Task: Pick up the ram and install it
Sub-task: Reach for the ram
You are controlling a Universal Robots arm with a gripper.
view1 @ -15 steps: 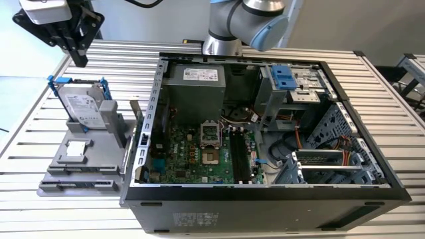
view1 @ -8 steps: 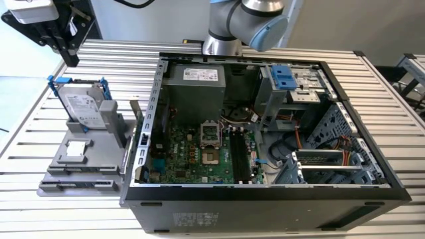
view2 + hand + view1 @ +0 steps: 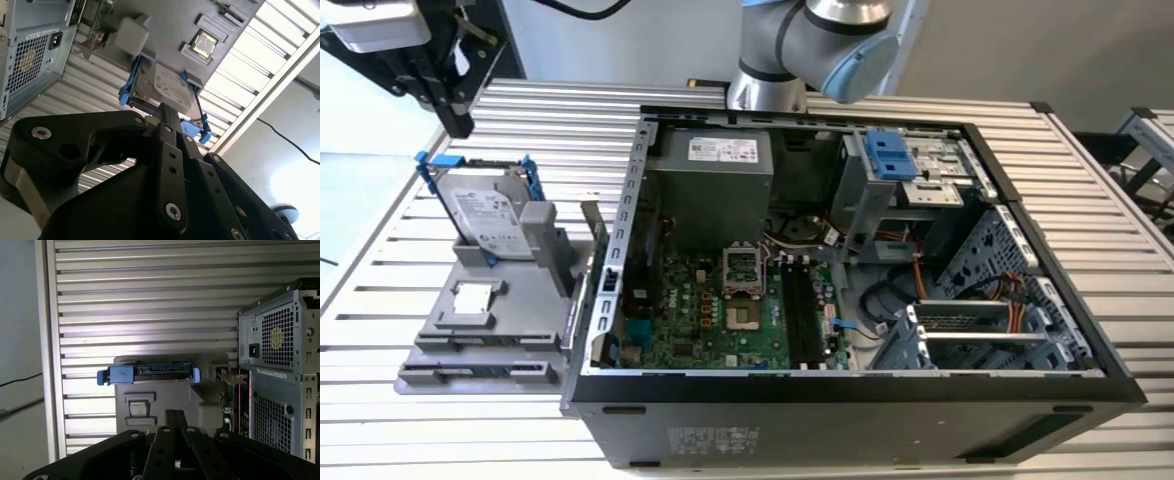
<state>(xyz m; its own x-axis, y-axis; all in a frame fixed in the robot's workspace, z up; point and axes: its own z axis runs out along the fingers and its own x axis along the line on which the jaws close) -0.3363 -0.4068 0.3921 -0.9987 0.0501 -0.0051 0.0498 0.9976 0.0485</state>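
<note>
**Pincer closed and empty, ram waiting in its holder**

The pincer [image 3: 174,414] is closed with nothing between its tips. In the exterior view it hangs high at that view's far left, above and behind the grey parts holder [image 3: 440,355] and apart from everything on it. Both wrist views look past the tips onto the holder, so the arm seems posed to look the parts over rather than to grasp one.

The holder lies on the slatted tabletop [image 3: 400,420], just beside the open computer case [image 3: 854,395], and gives each part its own seat. The hard drive [image 3: 487,215], in its blue frame, is propped upright at the back. The small square chip [image 3: 474,297] lies flat in a recess in front of it. An expansion card stands on edge in a slot on the side nearest the case. Set on edge like that, its two flat faces are probably left free for a grip.

The case lies on its side with the open face up, so the motherboard [image 3: 707,320] faces upward. Its long black memory slots [image 3: 803,315] appear unoccupied, so the install is not yet done. A power supply [image 3: 707,170] fills the rear corner.
</note>
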